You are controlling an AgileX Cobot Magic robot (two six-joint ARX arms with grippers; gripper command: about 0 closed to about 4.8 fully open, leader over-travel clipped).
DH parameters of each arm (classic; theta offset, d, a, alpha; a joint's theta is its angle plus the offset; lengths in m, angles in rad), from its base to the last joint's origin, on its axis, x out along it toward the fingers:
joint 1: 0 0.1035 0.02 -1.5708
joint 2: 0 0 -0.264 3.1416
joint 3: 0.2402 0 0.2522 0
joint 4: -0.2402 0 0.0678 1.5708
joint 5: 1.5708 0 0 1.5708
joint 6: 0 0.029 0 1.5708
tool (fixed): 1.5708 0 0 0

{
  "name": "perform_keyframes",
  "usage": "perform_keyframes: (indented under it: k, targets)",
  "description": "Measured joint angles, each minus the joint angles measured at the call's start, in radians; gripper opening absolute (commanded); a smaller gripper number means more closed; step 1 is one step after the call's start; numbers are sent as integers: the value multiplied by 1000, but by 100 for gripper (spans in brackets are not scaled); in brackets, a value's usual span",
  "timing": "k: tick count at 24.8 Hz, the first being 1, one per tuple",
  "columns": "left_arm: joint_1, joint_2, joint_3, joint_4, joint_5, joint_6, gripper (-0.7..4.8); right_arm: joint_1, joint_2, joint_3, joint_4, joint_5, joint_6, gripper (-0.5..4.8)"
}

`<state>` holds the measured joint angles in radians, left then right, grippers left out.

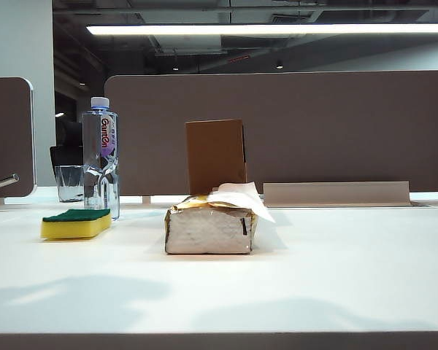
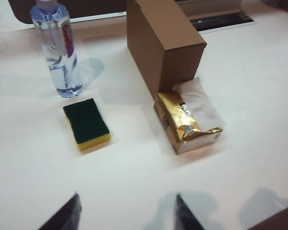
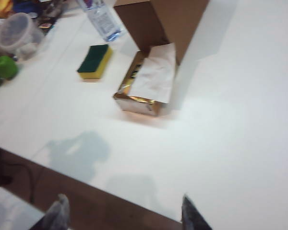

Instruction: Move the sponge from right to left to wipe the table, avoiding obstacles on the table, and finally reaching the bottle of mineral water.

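On the white desk (image 1: 336,270) the sponge (image 1: 76,223) lies green side up just at four o'clock of the mineral water bottle (image 1: 101,157), the tissue pack (image 1: 210,226) and cardboard box (image 1: 215,155) at its three o'clock, while the left hand (image 2: 127,213) and right hand (image 3: 122,213) hang empty above, fingers about half open.

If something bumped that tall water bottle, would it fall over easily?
Probably yes: the bottle of mineral water is tall and narrow on a small base. Its dented waist suggests thin, squashy plastic. It looks nearly full, so likely heavy enough to resist a light nudge from the sponge beside it.
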<state>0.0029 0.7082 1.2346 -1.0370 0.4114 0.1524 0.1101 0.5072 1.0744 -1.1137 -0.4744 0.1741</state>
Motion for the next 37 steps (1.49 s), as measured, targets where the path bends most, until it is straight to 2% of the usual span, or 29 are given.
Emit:
perform_keyframes:
  k: [5, 9, 12, 15, 19, 21, 26, 29, 34, 37]
  targets:
    - [0, -107, -55, 11, -63, -15, 245, 0, -2, 0, -2, 143, -51, 301]
    - [0, -148, -64, 21, -92, -18, 245, 0, -16, -1, -3, 199, -72, 301]
    - [0, -187, -95, 24, -101, -29, 245, 0, -35, -1, -18, 289, -106, 301]
    - [0, -227, -124, 26, -117, -47, 241, 0, -60, -2, -29, 299, -117, 301]
    - [0, -292, -171, 38, -128, -56, 236, 0, -113, -2, -29, 362, -135, 300]
    - [0, -345, -217, 57, -134, -60, 236, 0, -140, -3, -29, 378, -139, 275]
    - [0, -425, -290, 56, -143, -79, 233, 0, -183, -57, -29, 380, -139, 272]
    - [0, -467, -315, 72, -148, -79, 207, 0, -202, -103, -20, 380, -135, 269]
    - [0, -512, -338, 85, -188, -82, 206, 0, -235, -181, 51, 372, -111, 207]
    - [0, -549, -370, 112, -188, -101, 205, 0, -276, -232, 167, 368, -100, 196]
